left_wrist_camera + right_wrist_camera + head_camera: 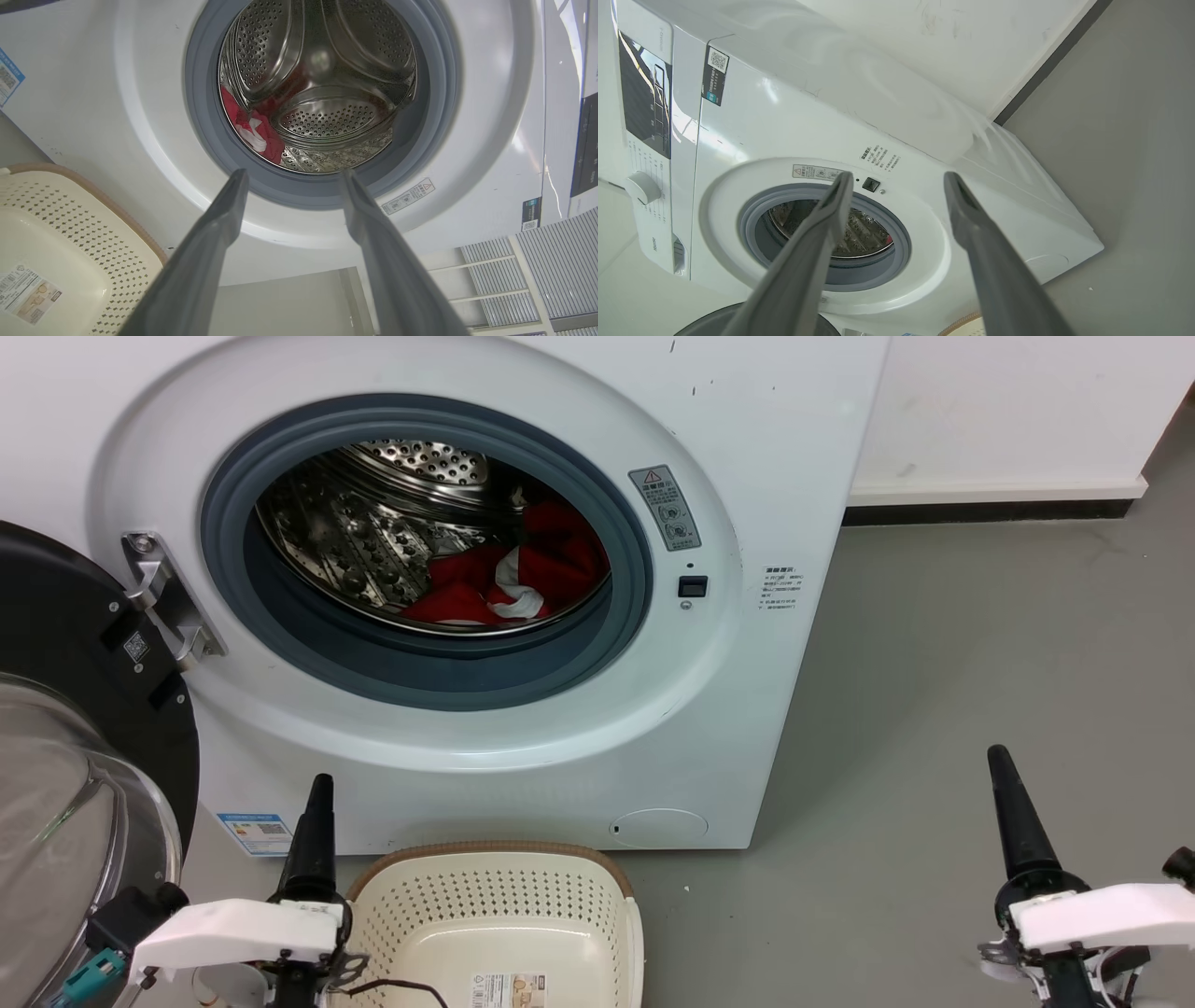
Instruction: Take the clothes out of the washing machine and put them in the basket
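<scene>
While hanging low before the washing machine point(709, 728), spread wide and pinching nothing at the left jaws, likewise at the right jaws. Up and ahead: the clothes point(551, 560), bunched on the drum point(373, 532) floor, heaped toward its right wall. Looks nearer for the left jaws, aimed into the opening beside the basket point(485, 847); right jaws well off to the side.

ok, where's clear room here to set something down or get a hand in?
Free: the grey floor right of the washing machine, up to the wall; the basket, bare where visible; the left half of the drum, beside the red jersey. Crowded: lower left, where the open door, left gripper and basket bunch together.
</scene>
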Tool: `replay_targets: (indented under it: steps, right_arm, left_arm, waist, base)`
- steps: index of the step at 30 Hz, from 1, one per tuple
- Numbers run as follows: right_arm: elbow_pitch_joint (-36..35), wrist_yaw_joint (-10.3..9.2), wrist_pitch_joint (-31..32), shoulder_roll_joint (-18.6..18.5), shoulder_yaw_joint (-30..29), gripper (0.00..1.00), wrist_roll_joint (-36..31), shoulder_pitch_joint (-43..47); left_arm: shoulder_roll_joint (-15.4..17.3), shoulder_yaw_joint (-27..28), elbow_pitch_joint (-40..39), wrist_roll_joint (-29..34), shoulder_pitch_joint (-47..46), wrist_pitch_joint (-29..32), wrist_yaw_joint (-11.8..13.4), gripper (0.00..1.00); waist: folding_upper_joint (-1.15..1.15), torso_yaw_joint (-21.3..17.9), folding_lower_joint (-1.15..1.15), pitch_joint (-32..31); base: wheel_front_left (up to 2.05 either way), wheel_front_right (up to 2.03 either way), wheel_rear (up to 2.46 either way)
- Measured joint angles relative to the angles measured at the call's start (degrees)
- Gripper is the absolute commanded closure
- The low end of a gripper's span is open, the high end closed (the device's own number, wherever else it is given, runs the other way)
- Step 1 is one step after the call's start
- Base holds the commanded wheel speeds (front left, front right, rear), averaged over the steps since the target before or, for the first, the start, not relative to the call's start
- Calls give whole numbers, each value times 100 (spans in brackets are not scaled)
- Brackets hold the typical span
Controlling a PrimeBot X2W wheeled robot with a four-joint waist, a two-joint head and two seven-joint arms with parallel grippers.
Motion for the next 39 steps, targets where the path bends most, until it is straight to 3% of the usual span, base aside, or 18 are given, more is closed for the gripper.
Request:
replay_targets:
  steps: [12,23,39]
  right_arm:
    - [-343,0,-258,0,189,0,-1602,161]
    - [-579,0,-464,-1,266,0,-2631,289]
    - [-907,0,-748,-2,302,0,-3766,462]
  left_arm:
    - [2,-198,-267,1314,125,-255,269,0]
    - [5,-346,-478,2296,220,-455,441,0]
    - [10,-431,-719,3435,370,-750,501,0]
  waist:
    - [0,1,0,-1]
    - [0,-9,0,-4]
    - [0,-9,0,-7]
  base:
    - [0,0,0]
    - [0,0,0]
    - [0,0,0]
